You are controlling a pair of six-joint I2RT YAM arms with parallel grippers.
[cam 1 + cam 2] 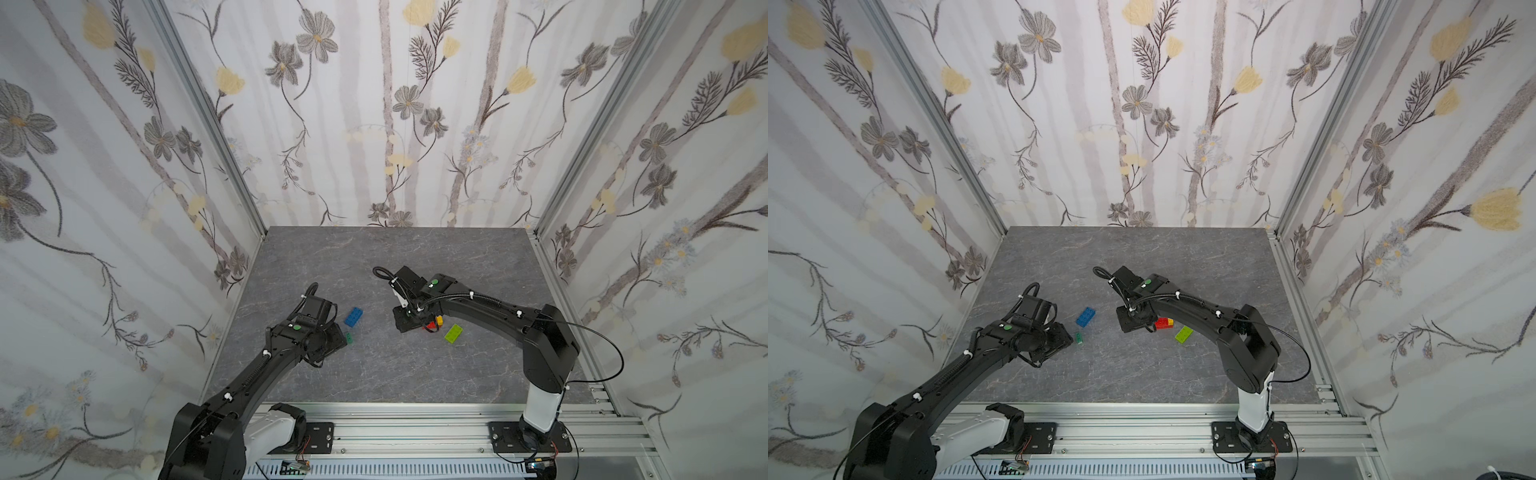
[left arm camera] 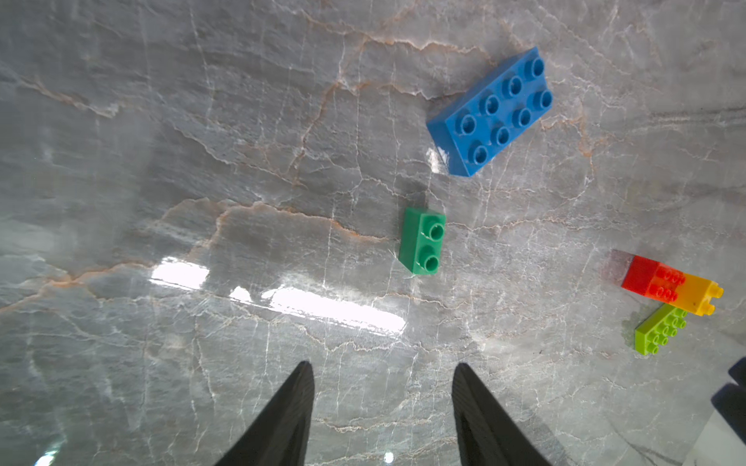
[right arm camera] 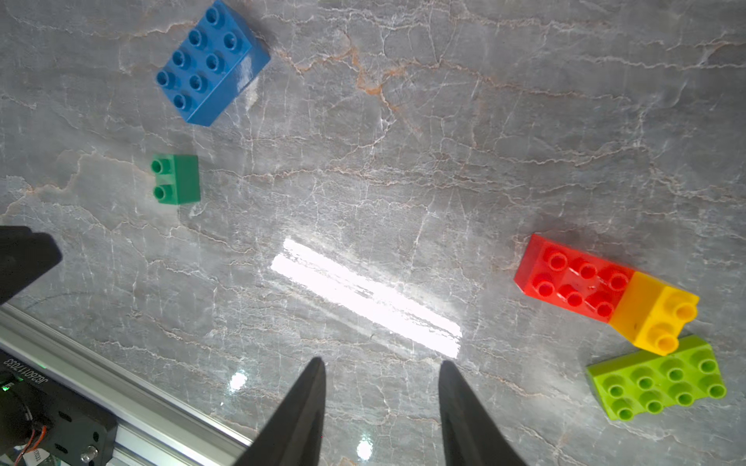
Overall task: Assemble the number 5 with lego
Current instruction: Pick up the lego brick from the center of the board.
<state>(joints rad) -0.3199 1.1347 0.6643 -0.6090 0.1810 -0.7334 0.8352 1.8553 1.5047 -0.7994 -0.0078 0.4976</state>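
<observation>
You have five lego bricks on the tabletop, one of each colour. The blue brick, dark-green brick and lime brick lie loose. The yellow brick sits on the red brick, at its end beside the lime. Your left pincer and right pincer stand apart, empty. In both top views the right arm half-hides the red.

- In both top views the right arm covered part of the red brick.
- The dark-green brick was too small there to show its studs.
- The picture's edge cut off the fingers of the left gripper and right gripper in their wrist views.
- A black shape at the left wrist view's edge could not be identified.
</observation>
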